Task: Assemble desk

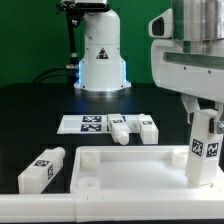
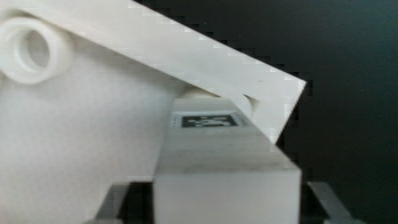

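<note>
Tabletop (image 1: 130, 168) lies near, twd exterior view's right, no leg seen fitted. Marker board (image 1: 85, 123) far. Gripper (image 1: 204, 122) clamped on held leg (image 1: 204, 155), upright at tabletop's right end. Loose leg (image 1: 40, 168) on exterior view's left, 2 far legs (image 1: 118, 128) by marker board. Prob. 1st of 4, rest to do

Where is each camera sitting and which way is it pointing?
Exterior view: off the arm, low by the table, facing across the tabletop toward the white robot base; the gripper shows at the exterior view's right.
Wrist view: on the wrist, looking down past the gripper's fingers onto the tabletop's corner.
Shared: the tagged leg held in the gripper, and the tabletop.
</note>
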`<state>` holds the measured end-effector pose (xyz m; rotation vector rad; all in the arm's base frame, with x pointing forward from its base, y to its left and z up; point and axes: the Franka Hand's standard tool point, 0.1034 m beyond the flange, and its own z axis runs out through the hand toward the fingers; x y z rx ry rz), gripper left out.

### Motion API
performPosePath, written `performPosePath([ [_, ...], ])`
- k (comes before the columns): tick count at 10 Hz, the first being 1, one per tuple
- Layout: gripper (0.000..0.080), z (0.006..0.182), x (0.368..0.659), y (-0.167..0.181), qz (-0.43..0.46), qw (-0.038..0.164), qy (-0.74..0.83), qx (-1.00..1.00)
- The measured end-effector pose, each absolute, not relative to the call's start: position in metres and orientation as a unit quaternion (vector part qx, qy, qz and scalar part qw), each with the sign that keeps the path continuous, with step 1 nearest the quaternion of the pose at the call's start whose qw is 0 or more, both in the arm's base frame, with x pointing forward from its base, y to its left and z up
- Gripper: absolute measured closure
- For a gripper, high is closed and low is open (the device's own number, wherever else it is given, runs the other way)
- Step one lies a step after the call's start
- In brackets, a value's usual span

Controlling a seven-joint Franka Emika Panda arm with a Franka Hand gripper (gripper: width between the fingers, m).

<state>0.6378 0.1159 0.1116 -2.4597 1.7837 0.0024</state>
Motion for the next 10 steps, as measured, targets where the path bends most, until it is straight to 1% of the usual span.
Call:
performPosePath([
  [1, 0.0511, 0.111, 0.639, 0.117, 0.002, 0.063, 0.642, -0.764],
  [3, 0.0511, 0.110, 0.636, 0.118, -0.013, 0.095, 0.740, -0.666],
  [5, 0.0511, 0.110, 0.635, 0.118, -0.015, 0.092, 0.721, -0.687],
  [6, 0.0354, 0.110, 0.634, 0.117, -0.015, 0.089, 0.699, -0.709],
  [7, 0.0227, 0.111, 0.634, 0.114, -0.014, 0.081, 0.626, -0.776],
  [8, 0.0227, 0.113, 0.637, 0.110, -0.019, 0.078, 0.548, -0.833],
  [9, 0.0166, 0.113, 0.641, 0.107, -0.025, 0.078, 0.480, -0.874],
  [10, 0.0154, 0.112, 0.640, 0.109, -0.025, 0.077, 0.477, -0.875],
])
